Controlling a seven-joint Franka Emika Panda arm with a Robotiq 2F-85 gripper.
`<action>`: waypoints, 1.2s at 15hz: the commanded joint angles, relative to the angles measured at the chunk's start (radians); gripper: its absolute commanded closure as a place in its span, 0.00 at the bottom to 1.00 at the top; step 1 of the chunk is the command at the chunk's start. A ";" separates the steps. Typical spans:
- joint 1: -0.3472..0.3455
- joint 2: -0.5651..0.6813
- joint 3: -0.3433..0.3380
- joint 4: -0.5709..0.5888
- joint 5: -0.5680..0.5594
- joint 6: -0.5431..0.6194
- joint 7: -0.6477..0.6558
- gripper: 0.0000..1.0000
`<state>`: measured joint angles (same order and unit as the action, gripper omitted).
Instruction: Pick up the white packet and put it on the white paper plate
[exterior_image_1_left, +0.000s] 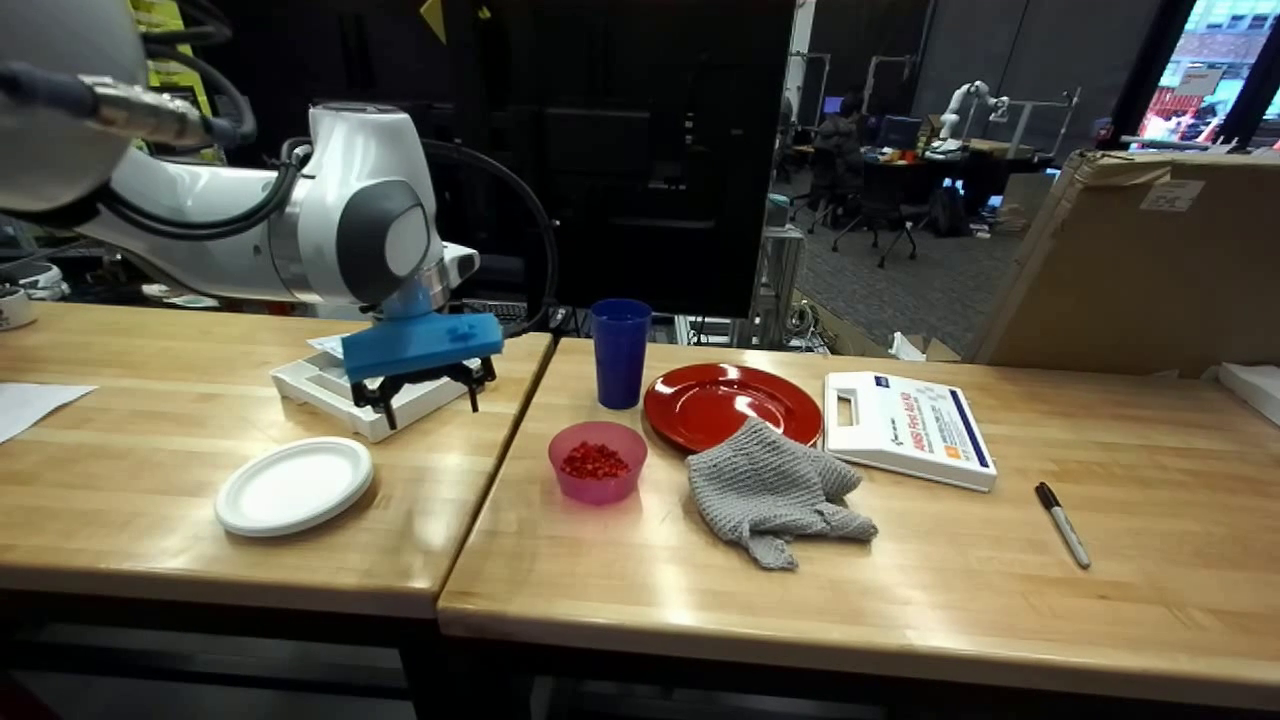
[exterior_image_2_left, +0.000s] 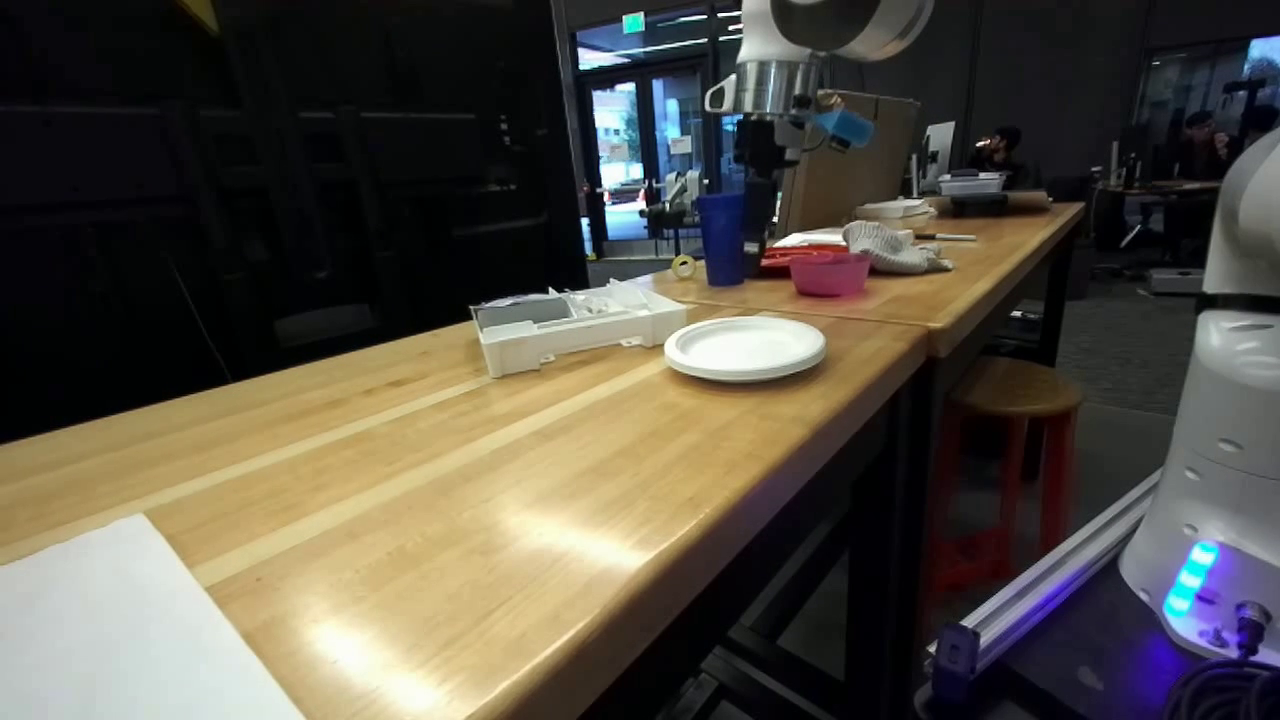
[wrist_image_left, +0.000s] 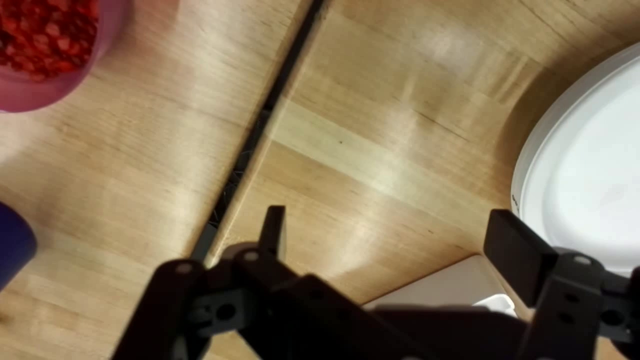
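Robotics lab, 2nd robot arm (exterior_image_1_left: 957, 101) in bkgd, office chair (exterior_image_1_left: 885, 190), monitor (exterior_image_1_left: 900, 133)

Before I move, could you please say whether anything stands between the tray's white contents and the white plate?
Only the wall of the tray facing the white plate; nothing else visible blocks the contents.

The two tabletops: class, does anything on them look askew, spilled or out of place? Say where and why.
The gray cloth looks odd: it lies rumpled, apparently overlapping the edge of the red plate, as if dropped rather than folded. The red pieces sit inside the pink bowl, and no spill shows.
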<state>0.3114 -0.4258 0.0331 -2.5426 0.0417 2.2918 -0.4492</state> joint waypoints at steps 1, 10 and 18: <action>-0.012 0.001 0.011 0.002 0.006 -0.002 -0.007 0.00; 0.040 0.090 0.021 0.060 0.018 0.039 -0.157 0.00; 0.061 0.225 0.094 0.189 0.020 0.073 -0.274 0.00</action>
<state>0.3705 -0.2591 0.1037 -2.4173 0.0423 2.3515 -0.6684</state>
